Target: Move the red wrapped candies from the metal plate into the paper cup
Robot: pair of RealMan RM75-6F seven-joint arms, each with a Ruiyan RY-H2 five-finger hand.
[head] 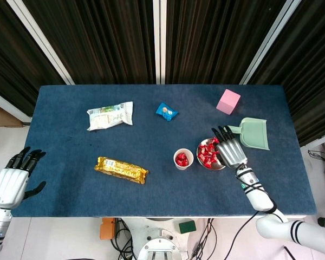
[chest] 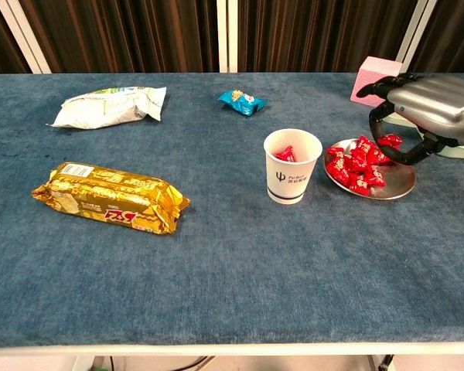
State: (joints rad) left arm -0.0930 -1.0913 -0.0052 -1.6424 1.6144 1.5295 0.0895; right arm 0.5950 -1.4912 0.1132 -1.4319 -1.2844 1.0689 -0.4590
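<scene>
A metal plate (head: 217,167) (chest: 400,182) holding several red wrapped candies (head: 206,155) (chest: 354,167) stands right of the white paper cup (head: 183,158) (chest: 292,167), which has red candy inside. My right hand (head: 231,152) (chest: 429,104) hovers over the plate's far right side, fingers curled downward. One red candy (chest: 389,141) shows between its fingertips and thumb; whether it is pinched or lies on the plate I cannot make out. My left hand (head: 14,176) hangs off the table's left edge, fingers apart, holding nothing.
A green dustpan (head: 253,133) lies just right of the plate and a pink cube (head: 228,101) (chest: 373,77) behind it. A blue candy packet (head: 166,111) (chest: 242,100), white snack bag (head: 110,115) (chest: 108,105) and gold biscuit pack (head: 121,169) (chest: 108,198) lie further left.
</scene>
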